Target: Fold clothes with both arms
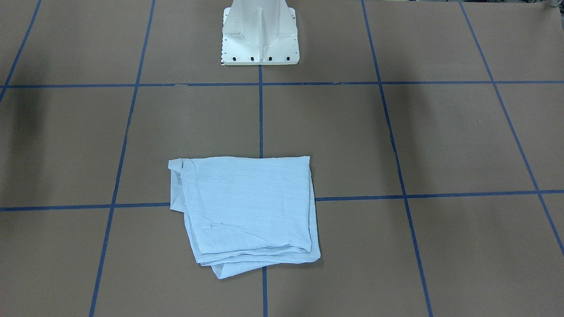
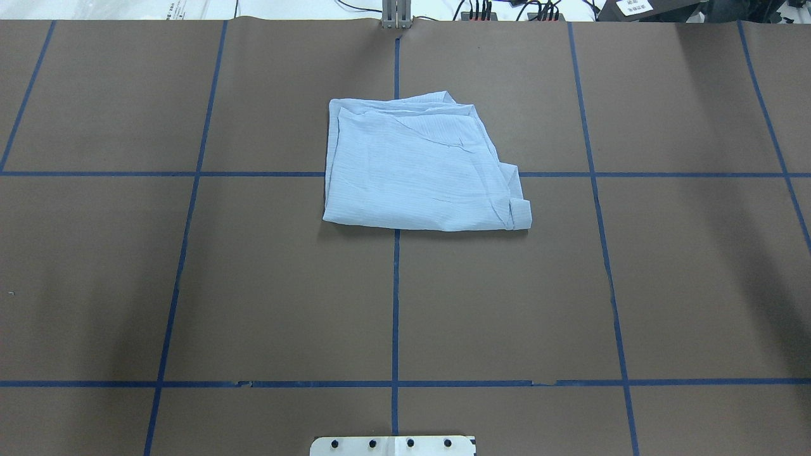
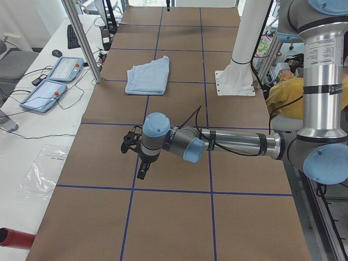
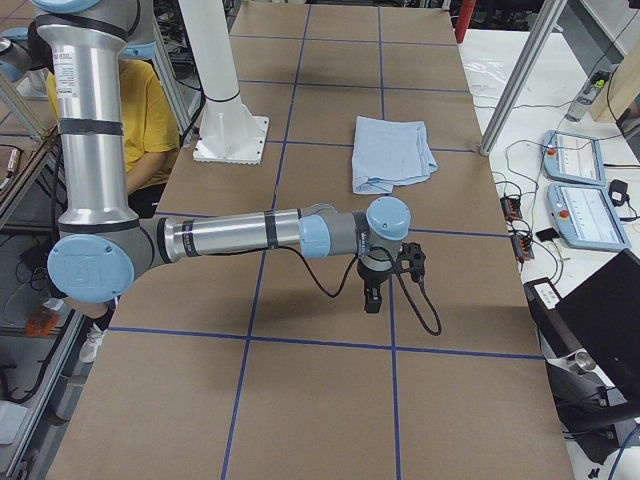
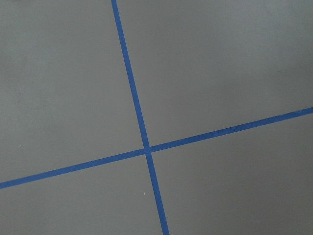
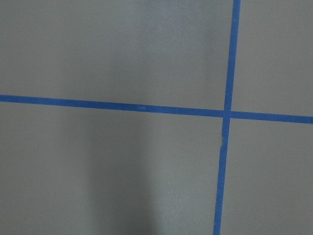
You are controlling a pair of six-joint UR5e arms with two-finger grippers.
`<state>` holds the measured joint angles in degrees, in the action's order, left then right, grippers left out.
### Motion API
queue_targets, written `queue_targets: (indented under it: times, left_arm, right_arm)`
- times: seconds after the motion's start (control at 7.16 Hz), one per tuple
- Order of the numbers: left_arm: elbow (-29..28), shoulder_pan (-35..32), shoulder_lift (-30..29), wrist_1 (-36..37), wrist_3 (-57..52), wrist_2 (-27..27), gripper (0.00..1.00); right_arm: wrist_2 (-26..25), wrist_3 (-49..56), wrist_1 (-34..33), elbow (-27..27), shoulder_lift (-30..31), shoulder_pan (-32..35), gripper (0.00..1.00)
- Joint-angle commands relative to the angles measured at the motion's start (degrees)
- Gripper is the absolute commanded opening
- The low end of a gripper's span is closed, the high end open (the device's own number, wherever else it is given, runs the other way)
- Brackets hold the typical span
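Observation:
The light blue striped shirt [image 1: 251,207] lies folded into a rough rectangle in the middle of the brown table, with its layered edges toward the side away from the robot. It also shows in the overhead view [image 2: 418,171] and both side views [image 3: 148,76] [image 4: 392,153]. My left gripper [image 3: 142,171] hangs over bare table far from the shirt, toward the left end. My right gripper [image 4: 372,300] hangs over bare table toward the right end. Both are open. Both wrist views show only table and blue tape.
The white pedestal [image 1: 260,39] stands at the robot's side of the table. Blue tape lines [image 2: 396,304] grid the brown surface. Teach pendants [image 3: 54,81] [image 4: 580,180] lie on side tables beyond aluminium posts [image 3: 81,38]. A person in yellow [image 4: 150,110] sits behind the robot.

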<state>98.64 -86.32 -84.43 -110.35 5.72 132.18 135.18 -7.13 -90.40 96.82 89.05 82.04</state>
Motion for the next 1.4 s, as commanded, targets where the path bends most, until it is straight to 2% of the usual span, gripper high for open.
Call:
queue_targets:
  times: [0.0, 0.28, 0.56, 0.84, 1.26]
  left_arm:
    - [1.4, -0.1, 0.4, -0.1, 0.0, 0.1, 1.00]
    - [1.3, -0.2, -1.3, -0.2, 0.0, -0.3, 1.00]
    - [1.2, -0.1, -2.5, -0.2, 0.0, -0.1, 1.00]
    - [0.5, -0.1, -3.0, -0.2, -0.2, 0.1, 1.00]
    - [0.0, -0.1, -2.8, -0.3, -0.3, 0.1, 1.00]
  right_arm:
    - [0.6, 0.2, 0.0, -0.4, -1.1, 0.0, 1.00]
    - [-0.3, -0.5, 0.0, -1.8, -3.3, -0.1, 1.00]
    - [-3.9, -0.6, 0.1, -1.7, -3.4, -0.2, 1.00]
    - [-3.2, 0.0, 0.9, -4.3, -4.7, -0.7, 1.00]
    - [-2.9, -0.3, 1.2, -3.6, -5.1, -0.7, 1.00]
